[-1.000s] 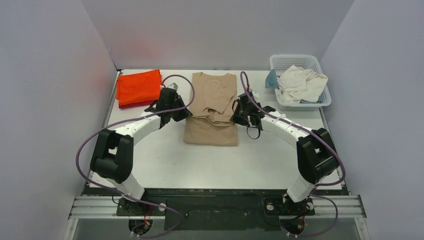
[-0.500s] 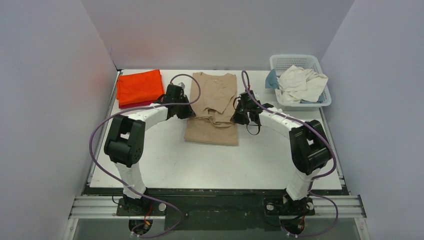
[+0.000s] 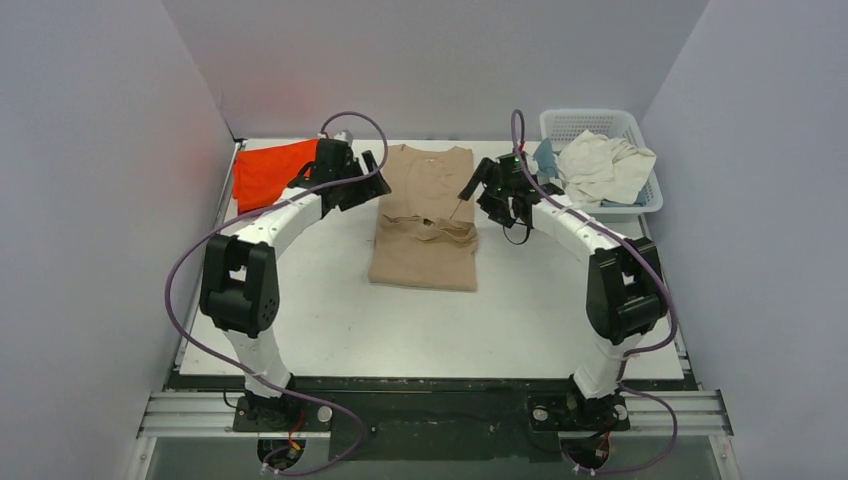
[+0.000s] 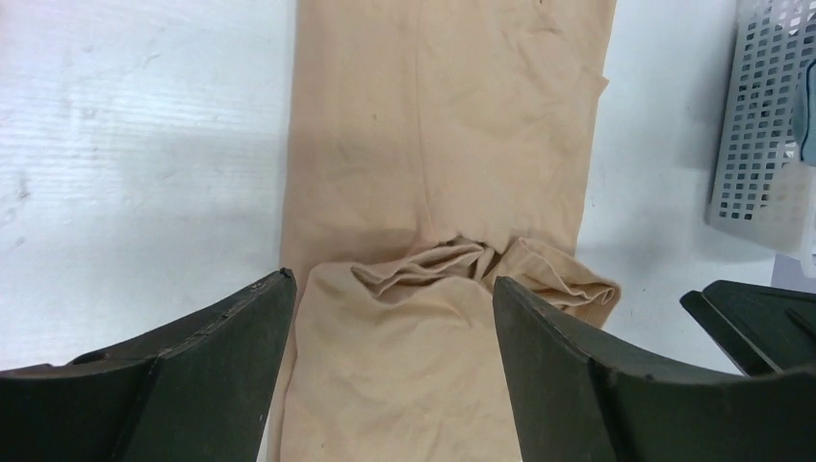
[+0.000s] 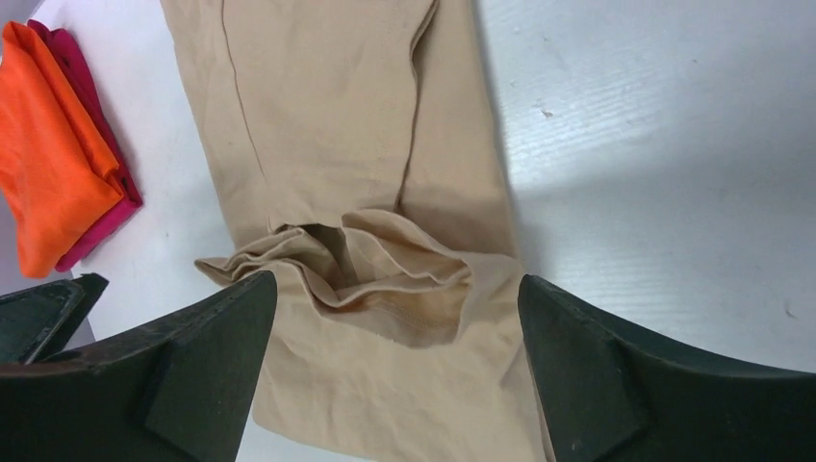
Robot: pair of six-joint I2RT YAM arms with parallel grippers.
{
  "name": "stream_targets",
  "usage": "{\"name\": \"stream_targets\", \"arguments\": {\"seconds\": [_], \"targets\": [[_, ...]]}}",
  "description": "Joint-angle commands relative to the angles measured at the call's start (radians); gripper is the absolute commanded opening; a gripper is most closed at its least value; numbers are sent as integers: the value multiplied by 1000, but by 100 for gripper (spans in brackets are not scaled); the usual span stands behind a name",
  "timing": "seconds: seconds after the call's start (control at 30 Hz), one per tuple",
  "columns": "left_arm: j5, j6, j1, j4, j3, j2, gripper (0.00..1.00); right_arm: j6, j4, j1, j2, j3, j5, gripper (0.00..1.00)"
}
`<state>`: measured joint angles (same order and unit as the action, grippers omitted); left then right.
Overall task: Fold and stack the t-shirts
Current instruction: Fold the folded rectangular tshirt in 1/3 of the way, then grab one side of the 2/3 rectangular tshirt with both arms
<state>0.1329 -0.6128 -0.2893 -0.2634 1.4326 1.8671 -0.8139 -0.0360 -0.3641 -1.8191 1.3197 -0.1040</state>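
i've left gripper [image 3: 372, 178] and right gripper [image 3: 474, 186] released; tan tee [image 3: 425, 215] half-folded by the far edge, orange tee [image 3: 268, 172] stacked in the far-left corner, basket [image 3: 590, 114] tees [image 3: 600, 165] still to do.

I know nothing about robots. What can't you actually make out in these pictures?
- Dark red t-shirt: top view, the orange t-shirt covers nearly all of it; right wrist view shows only a strip.
- Blue cloth in the basket: top view, cream cloth hides most; how many garments, cannot tell.
- Tan t-shirt: both wrist views, its near end is cut off by the bottom edge.
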Motion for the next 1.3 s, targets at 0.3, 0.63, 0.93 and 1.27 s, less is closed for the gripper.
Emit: {"name": "stream_targets", "arguments": {"seconds": [0.3, 0.63, 0.93, 1.27], "targets": [[-49, -89, -32, 30, -538, -382, 88, 82, -134, -140, 328, -370, 64, 87], [-36, -109, -58, 87, -620, -311, 84, 168, -5, -188, 112, -183, -42, 84], [-46, -107, -71, 78, -631, -228, 54, 193, -20, -143, -162, 94, 24, 84], [-66, -114, -100, 64, -685, -255, 45, 249, -180, -90, -91, 140, 100, 85]]}}
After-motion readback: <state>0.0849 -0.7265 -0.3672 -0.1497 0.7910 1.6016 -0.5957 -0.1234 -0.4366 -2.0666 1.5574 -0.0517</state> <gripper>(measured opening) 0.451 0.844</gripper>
